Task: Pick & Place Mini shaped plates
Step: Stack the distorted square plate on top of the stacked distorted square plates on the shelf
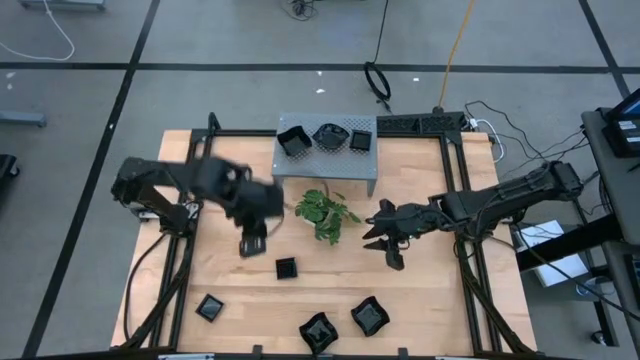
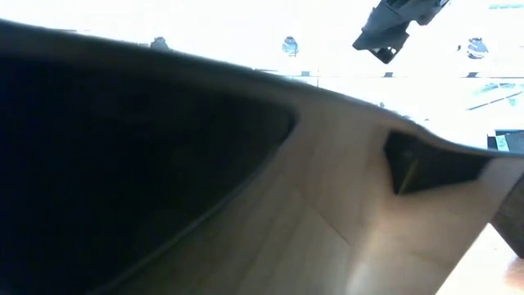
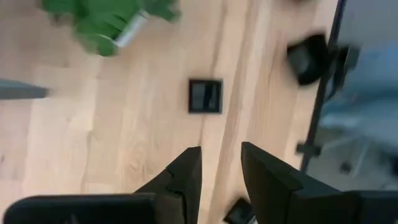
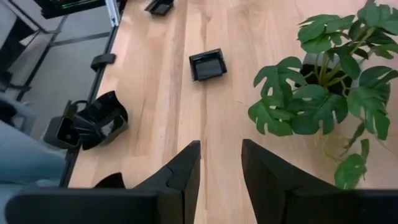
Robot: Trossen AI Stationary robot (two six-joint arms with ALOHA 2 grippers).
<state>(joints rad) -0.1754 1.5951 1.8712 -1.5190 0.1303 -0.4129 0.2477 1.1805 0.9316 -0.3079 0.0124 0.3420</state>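
Mini shaped plates wait on table and stand, both grippers empty

Mini shaped plates lie in 2 groups. On the grey perforated stand (image 1: pixel 326 165) at the far side of the wooden table (image 1: pixel 430 290) sit 3 of them: a square one (image 1: pixel 293 141), a rounded one (image 1: pixel 327 137) and another square one (image 1: pixel 360 141). On the table itself lie 4 more: a small square plate (image 1: pixel 286 267) just in front of the left gripper (image 1: pixel 254 243), one near the front left corner (image 1: pixel 209 307), and 2 wavy-edged ones (image 1: pixel 318 331) (image 1: pixel 369 317) close together at the front edge. A green plant (image 1: pixel 325 212) stands between the 2 arms.

The left gripper hovers above the table, its fingers (image 3: pixel 186 177) a little apart with only bare wood between them; the small square plate (image 3: pixel 205 96) lies straight ahead of it. The right gripper (image 1: pixel 388 245) hangs beside the plant, fingers (image 4: pixel 185 165) likewise slightly apart and holding nothing.

The plates look hard, glossy and light, so they will likely be stiff but slippery, and may chip if dropped. Their raised rims seem the best place to take hold: 1 finger inside the rim, 1 outside, pinching the wall. The square plate offers straight walls that should sit flat against the pads; the wavy ones may twist in the grip, so a flatter stretch of edge is the safer choice.
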